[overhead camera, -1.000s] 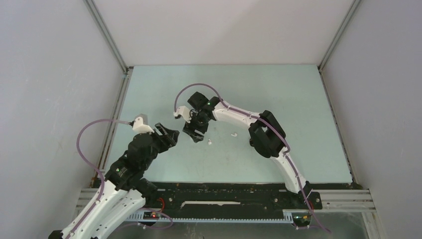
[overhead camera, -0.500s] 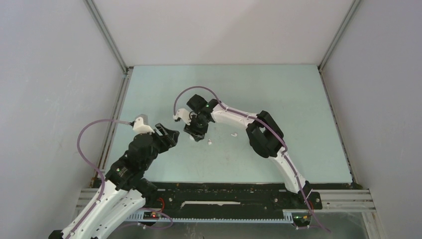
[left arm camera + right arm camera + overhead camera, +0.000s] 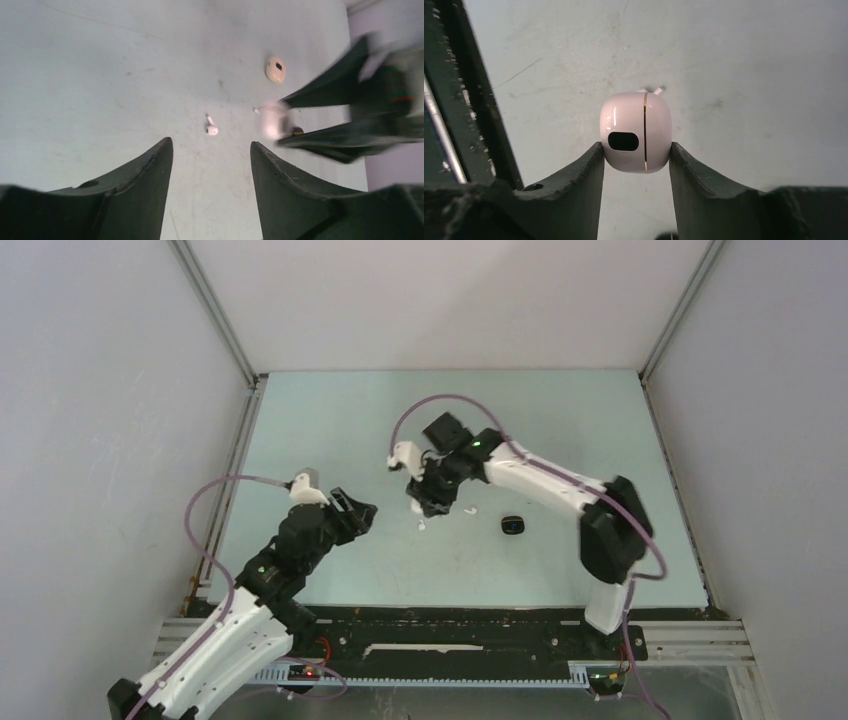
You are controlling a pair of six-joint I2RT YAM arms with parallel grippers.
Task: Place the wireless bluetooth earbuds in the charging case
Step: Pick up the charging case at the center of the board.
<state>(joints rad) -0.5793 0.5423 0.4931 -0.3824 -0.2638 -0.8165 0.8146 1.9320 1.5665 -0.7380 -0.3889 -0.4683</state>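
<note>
Grey walls [image 3: 100,390] box in a pale green table [image 3: 330,410]. The right arm [image 3: 540,478] reaches in from 5 o'clock to the middle of the table. The left arm [image 3: 235,635] comes up from 7 o'clock and stops short of it.

The right gripper [image 3: 635,148] pinches a pinkish-white case [image 3: 636,127], one finger pressed to each side. The gold seam down the case looks tight, so I judge the lid shut. The case is clear of the table. The left gripper [image 3: 211,145] hangs at 9 o'clock of the right one, with its fingers spread and nothing between them.

In the left wrist view a beige pebble [image 3: 275,69] with a dark spot lies beyond the held case; I cannot tell whether it is another case. A small black thing [image 3: 512,524] sits at 4 o'clock of the right gripper, apart from it and too small to identify.

One white earbud [image 3: 423,525] lies loose on the table at 6 o'clock of the right gripper, just ahead of the left gripper. A second earbud [image 3: 467,508] lies at 3 o'clock of the right gripper, close by.

As I read it, the task is at an early stage. The case is grasped, but no earbud is in it and none is held. What is left is to open the lid, pick up each earbud, seat it in the case and close the case again.
</note>
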